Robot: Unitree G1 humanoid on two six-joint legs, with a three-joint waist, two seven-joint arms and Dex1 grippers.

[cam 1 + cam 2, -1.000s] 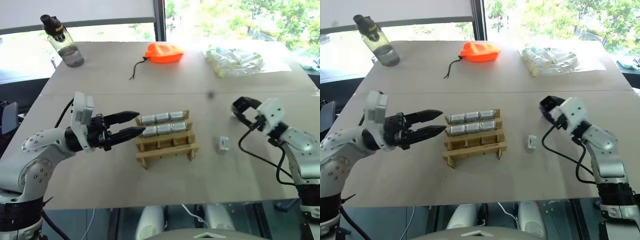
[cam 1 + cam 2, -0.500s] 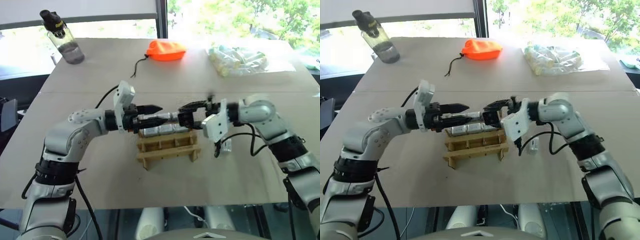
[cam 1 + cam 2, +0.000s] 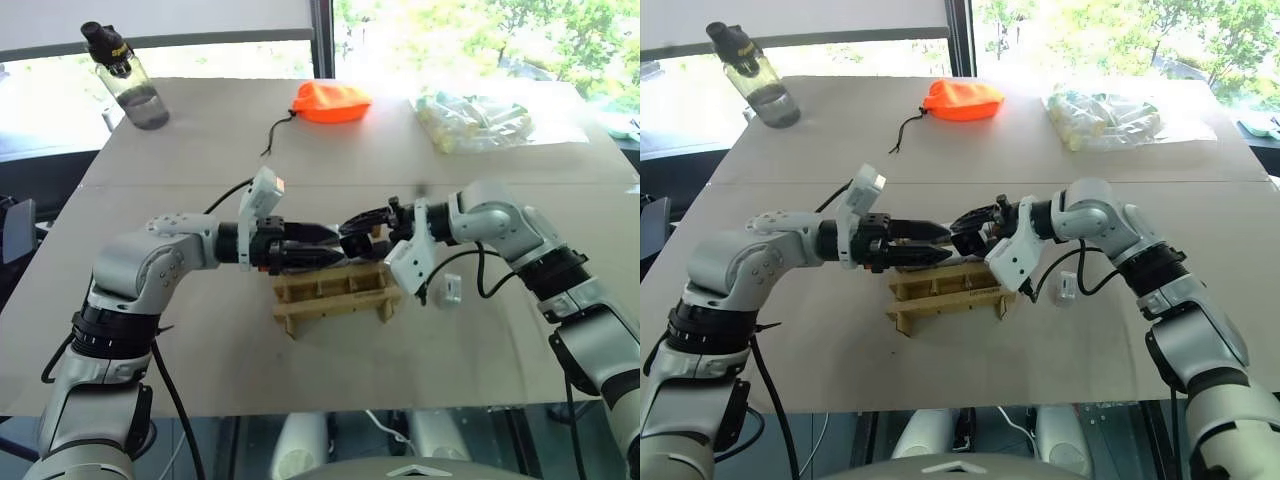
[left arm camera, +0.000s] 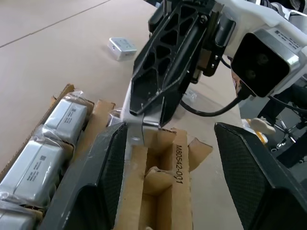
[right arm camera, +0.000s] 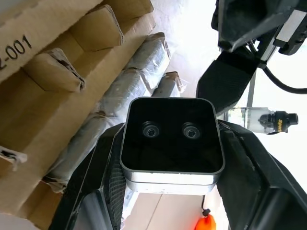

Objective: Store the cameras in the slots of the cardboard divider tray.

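The cardboard divider tray [image 3: 335, 296] is seen near the middle of the tabletop [image 3: 200, 360], its back rows filled with wrapped silver-grey cameras [image 4: 45, 143]; the front slots are seen vacant in the left wrist view. The right pincer [image 5: 170, 191] is closed on a camera with a black face [image 5: 171, 138], two small lenses visible on that face, the block gripped between both fingers and held above the rear of the tray. The left pincer [image 4: 170, 158] is held partly open, with nothing between its fingers, which straddle the tray edge; it points toward the right pincer, and the two pincers meet tip to tip over the tray in the head views. In the left wrist view the right pincer's fingers [image 4: 163, 72] are seen bearing down over the tray slot; whether the held block touches the cardboard cannot be told. One further whitish camera [image 3: 448, 290] lies on the tabletop just to the right of the tray, apart from it. At the far side of the tabletop stand a water bottle [image 3: 128, 78], an orange drawstring pouch [image 3: 330, 102] and a clear plastic bag of pale tubes [image 3: 475, 120].
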